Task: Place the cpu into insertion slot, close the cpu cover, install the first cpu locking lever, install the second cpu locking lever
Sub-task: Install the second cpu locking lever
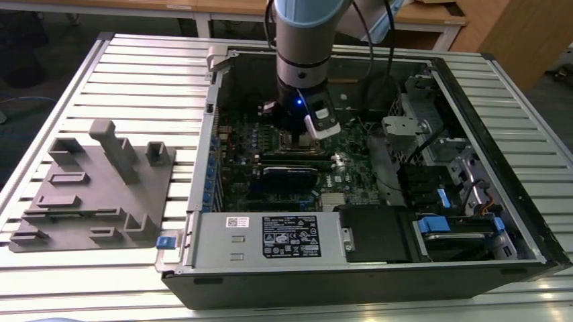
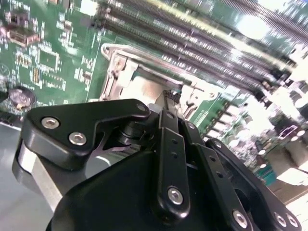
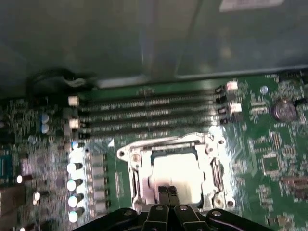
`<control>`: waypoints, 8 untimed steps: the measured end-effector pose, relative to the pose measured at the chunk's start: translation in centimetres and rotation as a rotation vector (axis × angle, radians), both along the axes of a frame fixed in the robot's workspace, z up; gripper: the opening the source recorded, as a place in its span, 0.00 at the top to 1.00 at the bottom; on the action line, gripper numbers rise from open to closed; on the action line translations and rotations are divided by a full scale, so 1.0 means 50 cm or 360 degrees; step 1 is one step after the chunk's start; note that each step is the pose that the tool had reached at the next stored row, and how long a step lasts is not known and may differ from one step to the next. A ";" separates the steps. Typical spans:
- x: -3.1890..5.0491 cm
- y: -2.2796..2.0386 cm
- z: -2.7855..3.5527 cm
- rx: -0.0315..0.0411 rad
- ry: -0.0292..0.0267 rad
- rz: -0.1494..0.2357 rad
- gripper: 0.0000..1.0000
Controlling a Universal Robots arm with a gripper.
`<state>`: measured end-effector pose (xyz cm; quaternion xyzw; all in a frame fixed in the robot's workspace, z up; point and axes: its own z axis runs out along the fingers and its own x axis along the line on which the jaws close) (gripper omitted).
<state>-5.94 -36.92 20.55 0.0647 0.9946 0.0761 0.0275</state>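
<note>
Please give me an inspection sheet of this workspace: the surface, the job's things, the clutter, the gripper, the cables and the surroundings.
Surface: slatted metal table, carrying an open computer case.
Job's things: cpu lies in the insertion slot on the green motherboard; cpu cover frames it and looks lowered. Locking levers: cannot tell their state.
Clutter: grey fixture block on the table, at the exterior view's left.
Gripper: gripper low over the near edge of the socket, fingertips close together.
Cables: black cables run along the arm.
Surroundings: wooden furniture behind the table.
</note>
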 end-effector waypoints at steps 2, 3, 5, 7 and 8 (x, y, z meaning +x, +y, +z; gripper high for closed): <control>0.002 0.0032 0.000 0.0000 0.00006 0.0000 0.89; 0.004 0.0043 0.000 0.0000 0.00021 0.0000 0.89; 0.009 0.0054 0.000 0.0000 0.00079 0.0000 0.89; 0.015 0.0063 0.000 0.0000 0.00150 0.0000 0.89; 0.018 0.0068 0.000 0.0000 0.00181 0.0000 0.89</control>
